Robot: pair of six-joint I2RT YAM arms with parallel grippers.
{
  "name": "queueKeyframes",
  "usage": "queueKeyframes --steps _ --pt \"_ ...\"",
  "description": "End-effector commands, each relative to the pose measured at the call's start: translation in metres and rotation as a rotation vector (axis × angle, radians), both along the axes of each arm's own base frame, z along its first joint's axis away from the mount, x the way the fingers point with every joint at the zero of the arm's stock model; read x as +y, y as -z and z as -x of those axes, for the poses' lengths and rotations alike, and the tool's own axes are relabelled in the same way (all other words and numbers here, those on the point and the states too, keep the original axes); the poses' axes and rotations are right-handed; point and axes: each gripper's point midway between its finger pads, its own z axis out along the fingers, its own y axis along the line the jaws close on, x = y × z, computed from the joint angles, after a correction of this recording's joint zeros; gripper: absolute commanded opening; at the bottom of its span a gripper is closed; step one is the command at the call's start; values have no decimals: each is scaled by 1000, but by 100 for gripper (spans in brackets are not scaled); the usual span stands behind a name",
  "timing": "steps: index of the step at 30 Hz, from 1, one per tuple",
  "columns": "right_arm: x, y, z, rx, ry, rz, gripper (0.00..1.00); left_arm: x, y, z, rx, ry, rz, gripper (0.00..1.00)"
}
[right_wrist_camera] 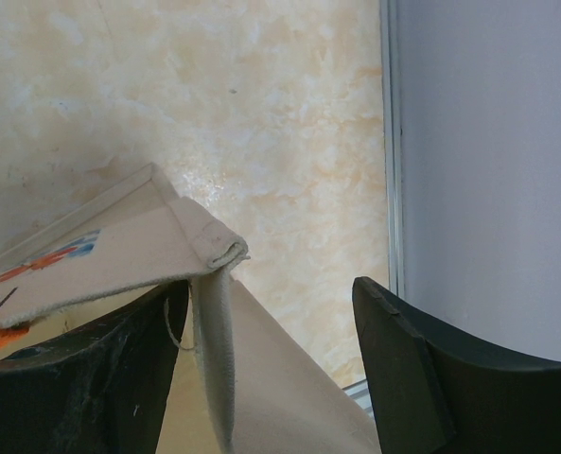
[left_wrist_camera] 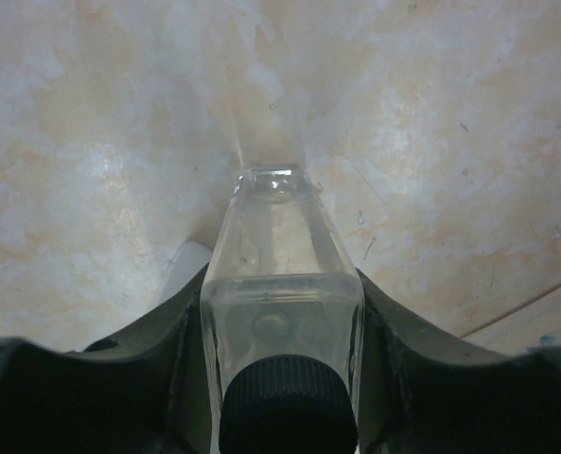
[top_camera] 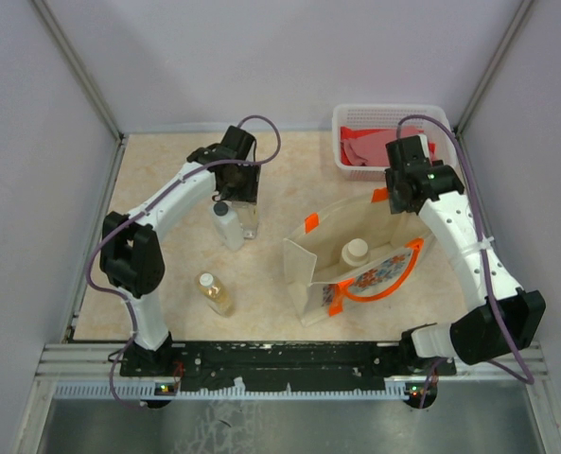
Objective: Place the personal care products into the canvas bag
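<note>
the step in hand, as i judge it, is the pick of the clear bottle [left_wrist_camera: 285, 303]. the left gripper [top_camera: 245, 201] is clenched on its two sides, just below the dark cap [left_wrist_camera: 288, 409]. the bottle is upright at 9 o'clock of the bag [top_camera: 304, 274]; i cannot tell if it touches the table [top_camera: 299, 170]. the white bottle [top_camera: 227, 227] is just beside it at 9 o'clock, so the lift should go straight up, to not knock it. after that the move calls for a carry toward 3 o'clock and a release over the open mouth of the bag.

the right gripper [right_wrist_camera: 271, 288] is released, jaws wide, with the bag's rim corner between them, near one finger. the cream bottle [top_camera: 356, 252] is already inside the bag. the amber bottle [top_camera: 215, 293] lies at 7 o'clock of the clear one.

the clear bottle is square in section, smooth and glassy, perhaps slippery; its cap is ribbed. the bag is soft canvas with a stitched hem and orange handles [top_camera: 310, 223], and it may fold easily. the table is glossy, like marble.
</note>
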Motion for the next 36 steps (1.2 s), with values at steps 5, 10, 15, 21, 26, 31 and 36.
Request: queueKeyframes --steps 5,10,15,21,26,31,36 --pt "-3 -18 -13 -63 10 10 70 -5 0 -1 -13 41 37 1" --pt "-2 -14 -15 -55 2 9 71 -37 -82 -25 -245 147 210 0" --pt "0 -8 -19 -44 -5 5 70 -57 -177 -30 -522 253 376 0" --pt "1 -5 -23 -33 -13 14 70 -68 -292 -5 -816 437 512 0" --pt "4 -5 -30 -45 -16 9 70 -81 -358 43 -994 646 668 0" --pt "6 -6 -36 -47 -18 5 71 -91 -344 77 -975 816 733 0" --pt "6 -1 -41 -34 -22 12 71 -107 -334 119 -880 1039 883 0"
